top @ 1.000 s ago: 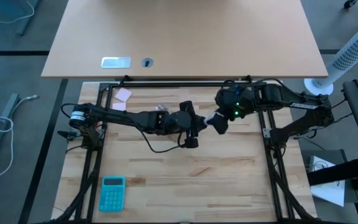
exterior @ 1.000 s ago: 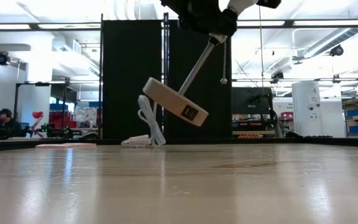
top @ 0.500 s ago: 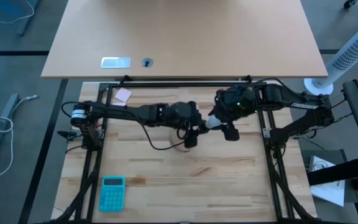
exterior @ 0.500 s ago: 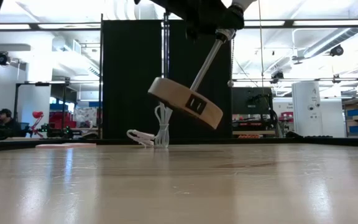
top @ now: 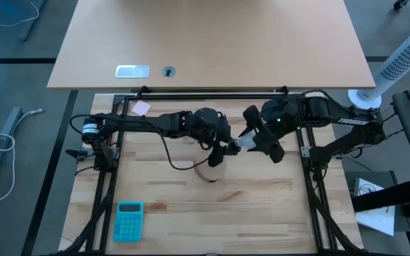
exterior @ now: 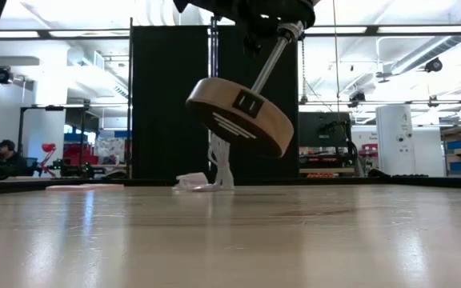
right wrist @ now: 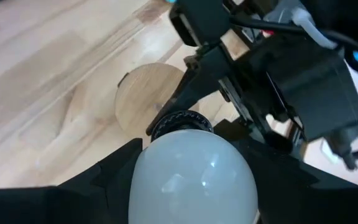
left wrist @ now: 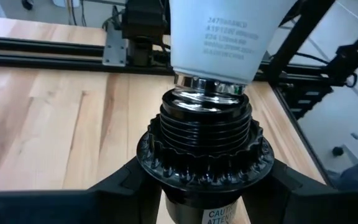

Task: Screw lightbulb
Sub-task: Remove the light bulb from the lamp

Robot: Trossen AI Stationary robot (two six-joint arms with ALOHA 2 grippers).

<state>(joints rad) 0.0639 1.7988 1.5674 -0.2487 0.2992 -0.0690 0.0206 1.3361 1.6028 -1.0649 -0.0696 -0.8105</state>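
Nearest the viewer, at the near left corner of the wooden surface (top: 262, 206), lies a turquoise calculator (top: 128, 220). Farther in, above the middle of the surface, the two arms meet. The left hand (top: 223, 149) is closed on the black threaded socket (left wrist: 205, 140), its dark fingers (left wrist: 126, 186) clamping the ribbed collar from both sides. The socket tops a slim metal stem (exterior: 269, 62) whose round wooden disc (exterior: 240, 116) hangs tilted in the air, clear of the surface, with a black label on its rim; from above, the disc (top: 214, 171) shows just near of the left hand. A white cord (exterior: 214, 168) trails from it down to the surface.

The right hand (top: 251, 140) comes in from the right and grips the lightbulb (right wrist: 192, 177), its fingers (right wrist: 110, 171) set against either side of the frosted white globe. The lightbulb (left wrist: 225, 37) stands in line with the socket, its shiny metal screw base at the socket's mouth; how far the threads are engaged cannot be told.

Toward the far left corner of the surface lies a pink note (top: 142, 108). Beyond the black frame stands a second, tan tabletop (top: 212, 43).
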